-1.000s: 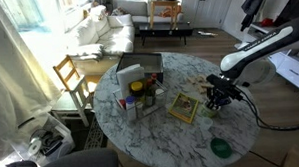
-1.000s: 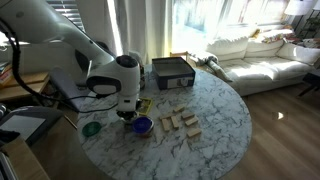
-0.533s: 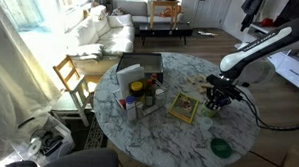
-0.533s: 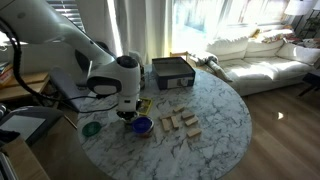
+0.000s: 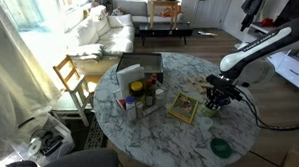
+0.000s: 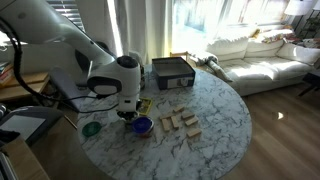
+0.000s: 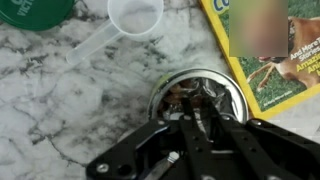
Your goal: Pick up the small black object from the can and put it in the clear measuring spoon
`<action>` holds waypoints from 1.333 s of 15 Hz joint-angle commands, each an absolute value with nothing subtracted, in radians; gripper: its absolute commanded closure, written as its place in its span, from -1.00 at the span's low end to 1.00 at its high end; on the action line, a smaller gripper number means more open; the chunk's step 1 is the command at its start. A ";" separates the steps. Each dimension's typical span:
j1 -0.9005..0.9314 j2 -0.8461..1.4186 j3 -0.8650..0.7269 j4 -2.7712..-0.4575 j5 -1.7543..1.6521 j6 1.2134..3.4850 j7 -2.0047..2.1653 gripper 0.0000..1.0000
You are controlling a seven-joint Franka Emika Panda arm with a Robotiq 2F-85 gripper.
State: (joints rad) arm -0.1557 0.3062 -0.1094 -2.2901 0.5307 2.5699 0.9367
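Near the worktop's (image 5: 159, 139) edge, just beside the yellow-green book (image 7: 262, 48), stands the can (image 7: 178, 90). The fingers (image 7: 192, 128) reach down into it, and I cannot tell whether they are clenched. The small black object cannot be made out. The clear measuring spoon (image 7: 135, 15) lies near the can.

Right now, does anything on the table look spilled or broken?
No, nothing stands out. The can sits upright under the claw, and the clear measuring spoon lies flat beside it, not touching.
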 commanded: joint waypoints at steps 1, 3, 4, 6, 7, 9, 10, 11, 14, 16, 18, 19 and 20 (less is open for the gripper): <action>-0.159 0.331 -0.110 -2.281 0.563 2.589 0.911 0.86; -0.161 0.331 -0.110 -2.279 0.565 2.589 0.910 1.00; -0.162 0.332 -0.110 -2.279 0.567 2.589 0.910 1.00; -0.162 0.331 -0.110 -2.279 0.568 2.589 0.909 1.00; -0.162 0.329 -0.111 -2.279 0.568 2.589 0.909 1.00; -0.162 0.324 -0.112 -2.280 0.568 2.590 0.908 1.00; -0.163 0.318 -0.112 -2.282 0.569 2.591 0.907 1.00; -0.163 0.313 -0.112 -2.282 0.570 2.592 0.906 1.00; -0.161 0.312 -0.113 -2.276 0.568 2.594 0.908 0.71; -0.160 0.319 -0.110 -2.272 0.569 2.592 0.907 0.49; -0.158 0.327 -0.109 -2.270 0.567 2.590 0.907 0.37; -0.158 0.329 -0.109 -2.269 0.566 2.589 0.907 0.40; -0.157 0.330 -0.109 -2.269 0.566 2.589 0.907 0.41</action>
